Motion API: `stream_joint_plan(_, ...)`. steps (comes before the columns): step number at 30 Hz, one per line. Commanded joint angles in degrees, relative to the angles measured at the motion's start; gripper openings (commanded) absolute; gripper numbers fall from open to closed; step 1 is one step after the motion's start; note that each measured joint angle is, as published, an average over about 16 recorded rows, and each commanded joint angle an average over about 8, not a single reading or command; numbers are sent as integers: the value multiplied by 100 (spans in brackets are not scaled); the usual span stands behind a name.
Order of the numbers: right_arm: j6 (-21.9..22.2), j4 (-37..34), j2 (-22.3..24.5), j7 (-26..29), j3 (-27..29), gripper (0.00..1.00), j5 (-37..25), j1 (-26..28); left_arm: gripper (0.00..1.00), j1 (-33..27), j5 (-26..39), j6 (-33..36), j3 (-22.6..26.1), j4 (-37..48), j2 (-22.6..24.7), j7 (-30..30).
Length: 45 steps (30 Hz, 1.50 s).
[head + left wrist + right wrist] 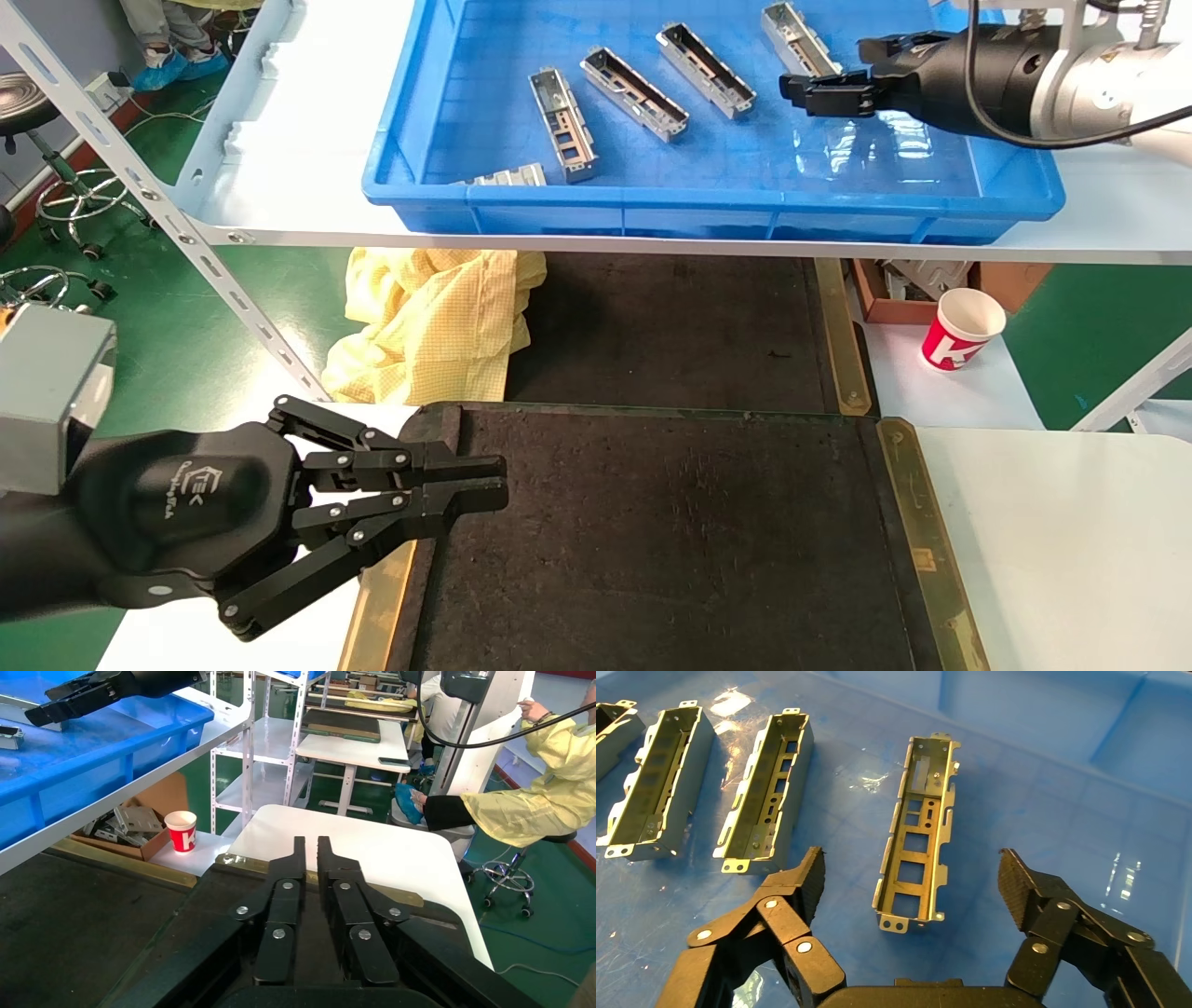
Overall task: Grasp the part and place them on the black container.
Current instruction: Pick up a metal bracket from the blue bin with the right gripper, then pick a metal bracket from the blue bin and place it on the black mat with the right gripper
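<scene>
Several silvery channel-shaped parts lie in the blue bin (708, 200) on the upper shelf. My right gripper (833, 70) is open and hovers just above the rightmost part (799, 39). In the right wrist view that part (916, 829) lies lengthwise on the bin floor, its near end between my open right gripper (912, 871), and neither finger touches it. The black container (670, 540) lies below in front of me, with brass strips (917, 531) on its rims and nothing on it. My left gripper (494, 485) is shut and empty at the container's left edge, as the left wrist view (311, 846) also shows.
Other parts (563, 121), (633, 93), (705, 58) lie in a row in the bin, and one (507, 175) sits at its front wall. A second black tray (670, 326), a yellow cloth (428, 321) and a red-and-white paper cup (962, 328) are under the shelf.
</scene>
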Motion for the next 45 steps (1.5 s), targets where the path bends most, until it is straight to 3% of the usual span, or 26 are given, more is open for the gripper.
stream_joint_plan(1,13,0,-7,-11,11,0,15,-16,100,0,0,0,0,0,0,0)
stream_joint_plan(21,105,-26,-46,-54,67,0,97,-140,100,0,0,0,0,0,0,0)
stream_joint_plan(30,-49,75,61,-151,111,0,158,4,100,0,0,0,1,0,0,0)
stream_joint_plan(38,-558,132,306,-221,134,0,193,302,100,0,-1,0,1,0,0,0)
stream_joint_plan(45,-1524,187,663,-292,100,0,154,549,100,0,-1,0,1,0,0,0)
